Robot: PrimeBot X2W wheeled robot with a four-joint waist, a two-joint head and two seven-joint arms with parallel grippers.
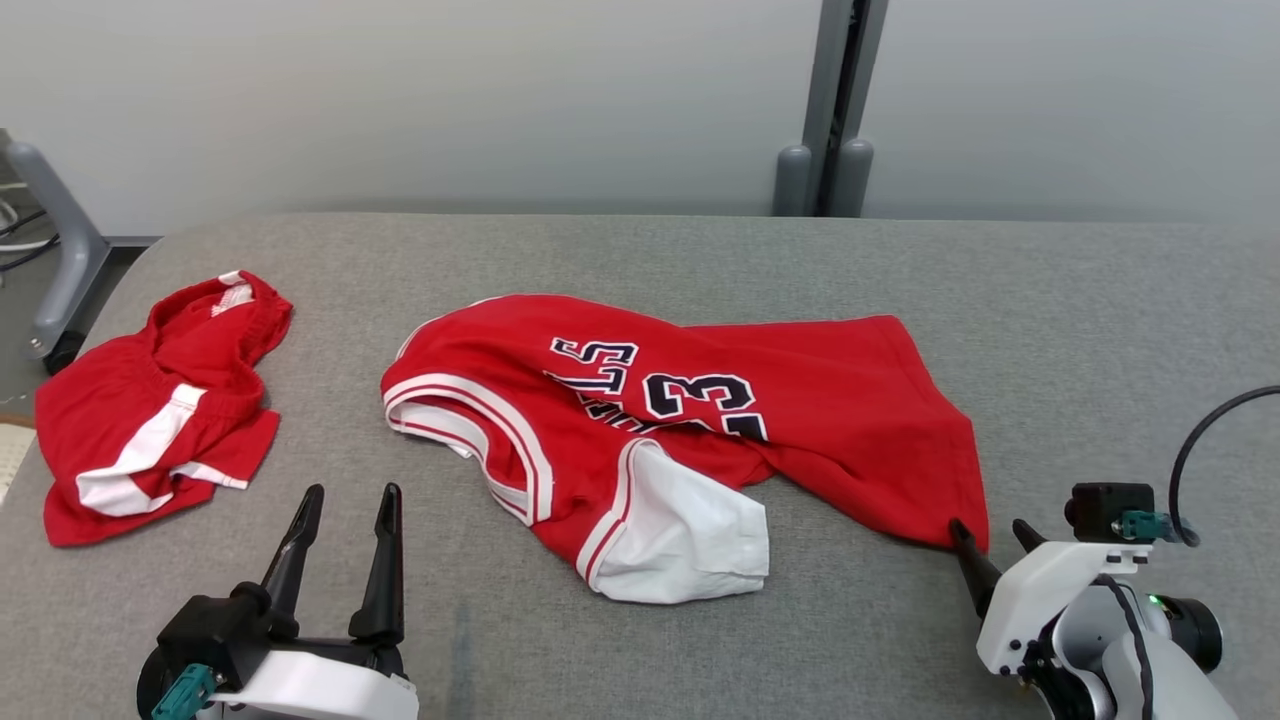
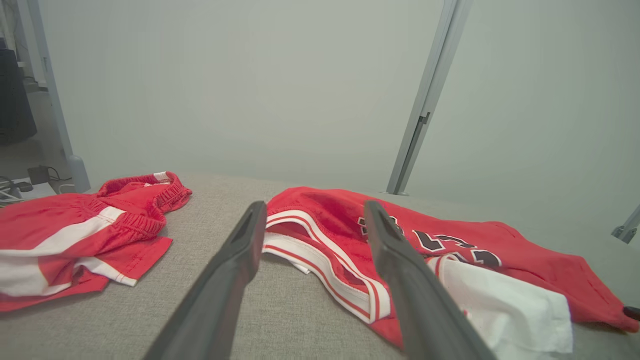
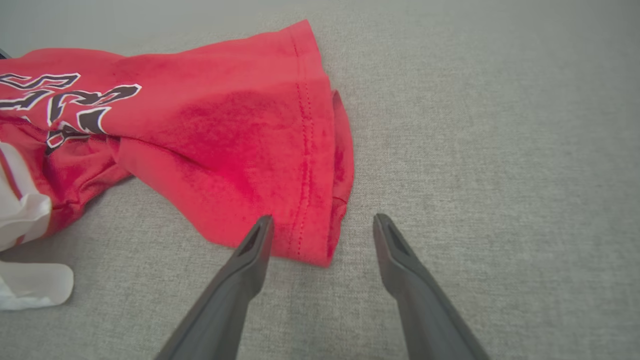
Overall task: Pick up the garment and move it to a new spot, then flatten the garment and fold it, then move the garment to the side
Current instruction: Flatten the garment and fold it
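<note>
Across the middle of the grey bench (image 1: 1100, 300), in the head view, lay the garment (image 1: 830, 400), a crumpled red jersey. Its long axis ran side to side, with the striped armholes and collar toward the robot's left and the hem toward its right. A white panel (image 1: 680, 530) showed at the near edge, and dark outlined numerals sat twisted over a fold. Red shorts (image 1: 150, 420) with a white stripe were heaped well apart at the far left. The right jaws stood wide and empty, one finger (image 1: 972, 565) meeting the hem's near right corner. The left jaws, equally wide and empty, hovered by the near edge, short of the armhole. The right arm was the nearer one.

From the left wrist view, two dark tapered fingers (image 2: 235, 270) framed the white-and-red trim (image 2: 320, 260) of the armhole, which lay ahead and slightly right, untouched. The knit looked thin, soft and limp.

From the right wrist view, the stitched hem corner (image 3: 315, 240) sat between the spread fingers (image 3: 250, 250), closer to the one on that view's left, flat on the woven bench cover. A double stitch line ran away from the camera. By my judgement, a short reach forward and down would bring that corner into the pinch. Such thin doubled cloth would likely slip unless caught past the seam.
</note>
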